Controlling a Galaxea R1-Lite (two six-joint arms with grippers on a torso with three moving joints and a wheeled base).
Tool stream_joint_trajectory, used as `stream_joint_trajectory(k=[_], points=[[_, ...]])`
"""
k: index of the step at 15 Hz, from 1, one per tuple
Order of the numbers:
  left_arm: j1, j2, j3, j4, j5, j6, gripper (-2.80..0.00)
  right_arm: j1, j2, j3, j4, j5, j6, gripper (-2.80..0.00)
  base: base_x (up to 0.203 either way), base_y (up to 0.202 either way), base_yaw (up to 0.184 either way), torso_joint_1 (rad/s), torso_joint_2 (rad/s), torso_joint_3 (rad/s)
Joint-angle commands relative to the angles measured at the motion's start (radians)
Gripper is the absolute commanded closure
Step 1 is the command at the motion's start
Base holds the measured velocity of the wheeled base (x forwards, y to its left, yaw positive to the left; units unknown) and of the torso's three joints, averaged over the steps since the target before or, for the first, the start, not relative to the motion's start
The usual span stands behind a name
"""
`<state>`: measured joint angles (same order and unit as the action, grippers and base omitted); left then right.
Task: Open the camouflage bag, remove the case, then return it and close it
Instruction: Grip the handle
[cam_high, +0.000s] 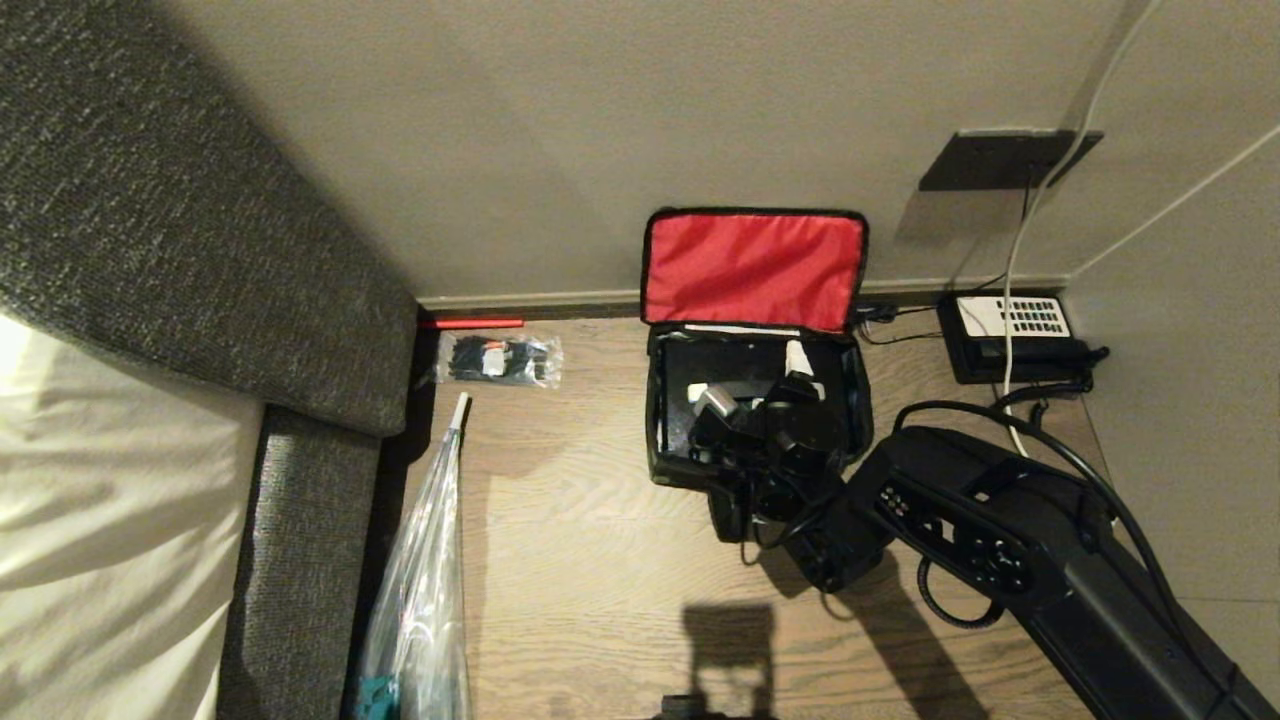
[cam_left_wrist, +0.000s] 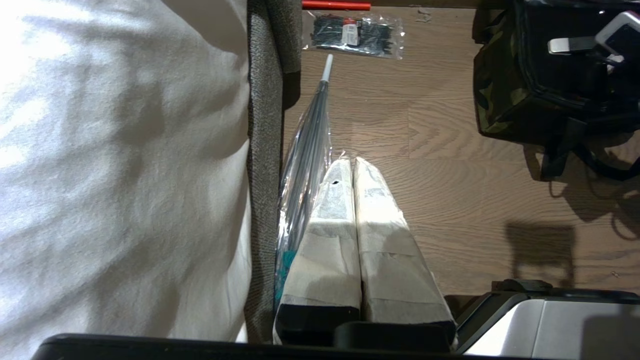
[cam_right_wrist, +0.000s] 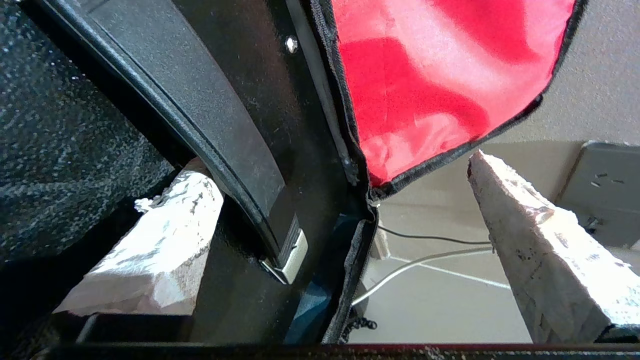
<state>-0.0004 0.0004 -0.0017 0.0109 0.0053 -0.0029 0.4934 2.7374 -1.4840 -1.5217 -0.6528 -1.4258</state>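
The camouflage bag (cam_high: 660, 440) sits on the wood floor against the wall, its lid standing up with the red lining (cam_high: 755, 268) showing. Inside it lies the black case (cam_high: 720, 365), whose curved handle (cam_right_wrist: 200, 115) and silver latch (cam_right_wrist: 292, 255) fill the right wrist view. My right gripper (cam_high: 800, 385) reaches down into the bag and is open, holding nothing. One white finger (cam_right_wrist: 165, 240) is low beside the case handle. The other finger (cam_right_wrist: 540, 240) shows against the wall past the bag's zipper corner. My left gripper (cam_left_wrist: 350, 161) is shut and empty, parked over the floor by the sofa.
A black telephone (cam_high: 1010, 335) with a white keypad and cables sits right of the bag below a wall plate (cam_high: 1000, 160). A small clear packet of black ties (cam_high: 500, 360) and a long clear folded umbrella (cam_high: 425, 580) lie beside the grey sofa (cam_high: 200, 250).
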Motion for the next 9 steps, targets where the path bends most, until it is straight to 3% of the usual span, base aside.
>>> stream_joint_trajectory(k=[1, 4, 9], points=[[0.000, -0.002, 0.000, 0.000, 0.001, 0.000, 0.00, 0.002, -0.005, 0.014, -0.008, -0.005, -0.008, -2.80, 0.000, 0.000, 0.000, 0.000, 0.00, 0.000], [0.000, -0.002, 0.000, 0.000, 0.001, 0.000, 0.00, 0.011, -0.015, 0.026, -0.008, -0.010, 0.011, -2.80, 0.000, 0.000, 0.000, 0.000, 0.00, 0.000], [0.000, -0.002, 0.000, 0.000, 0.001, 0.000, 0.00, 0.045, -0.022, 0.014, -0.008, -0.103, 0.024, -2.80, 0.000, 0.000, 0.000, 0.000, 0.00, 0.000]])
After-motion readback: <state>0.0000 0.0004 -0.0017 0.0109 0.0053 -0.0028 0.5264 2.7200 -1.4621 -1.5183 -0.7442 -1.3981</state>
